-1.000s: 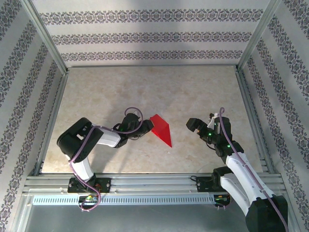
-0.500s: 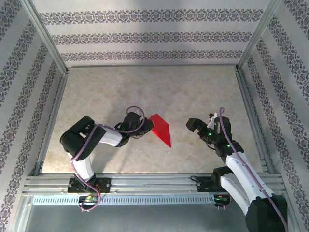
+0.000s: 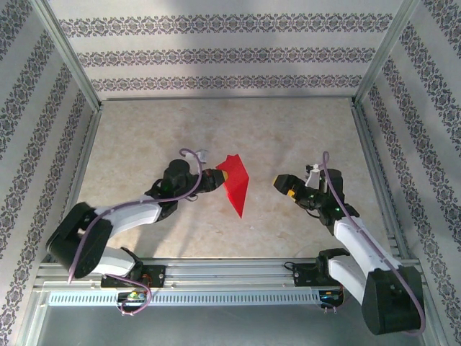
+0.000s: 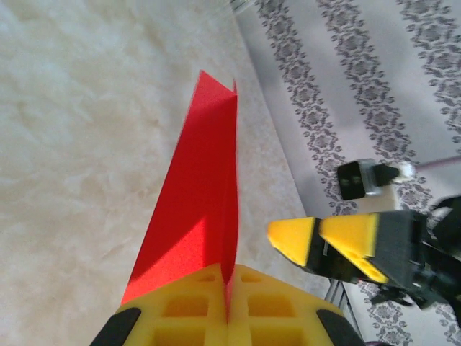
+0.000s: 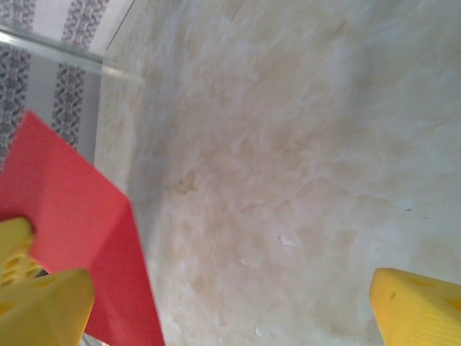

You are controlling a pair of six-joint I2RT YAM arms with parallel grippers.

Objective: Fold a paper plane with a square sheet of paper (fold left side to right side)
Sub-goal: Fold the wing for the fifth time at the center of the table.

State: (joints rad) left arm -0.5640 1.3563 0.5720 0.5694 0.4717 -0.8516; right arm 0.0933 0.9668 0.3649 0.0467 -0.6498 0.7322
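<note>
The left gripper (image 3: 212, 177) is clamped on the red paper (image 3: 234, 184) near the middle of the marbled table (image 3: 216, 130). From above, the left arm reaches in from the near left, and its fingers pinch the paper at the paper's left edge. The paper is folded into a narrow pointed shape – broad at the far end, tapering to a tip that points toward the near edge of the table. Whether that tip rests on the table or hangs just above it cannot be told. In the left wrist view the two yellow pads of the left gripper (image 4: 227, 313) are pressed together with the red paper (image 4: 202, 202) coming straight out of the seam between them, showing a sharp crease down its length. The right gripper (image 3: 282, 184) sits to the right of the paper, near it but apart, with nothing between its fingers. Its yellow-tipped fingers point toward the sheet – the same right gripper (image 4: 320, 241) shows in the left wrist view just beside the paper. In the right wrist view its fingers (image 5: 414, 306) stand wide apart over bare table, with the red paper (image 5: 72, 194) at the left of that view
</note>
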